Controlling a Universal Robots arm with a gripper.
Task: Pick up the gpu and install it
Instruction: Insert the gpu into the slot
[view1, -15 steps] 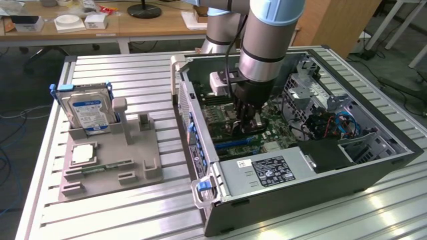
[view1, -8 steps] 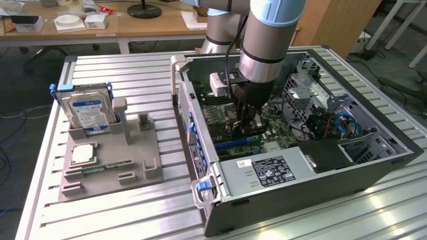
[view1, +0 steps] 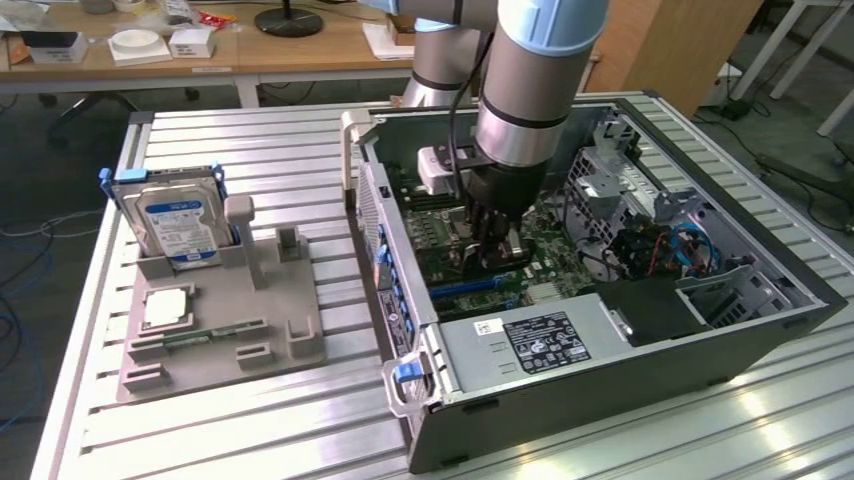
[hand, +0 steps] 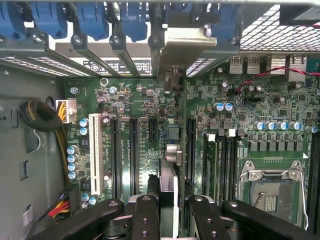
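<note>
Jaws clamp the gpu (hand: 171, 190) edge-on (bracket end foremost), long axis running toward the case's rear slots (hand: 122, 52).
</note>
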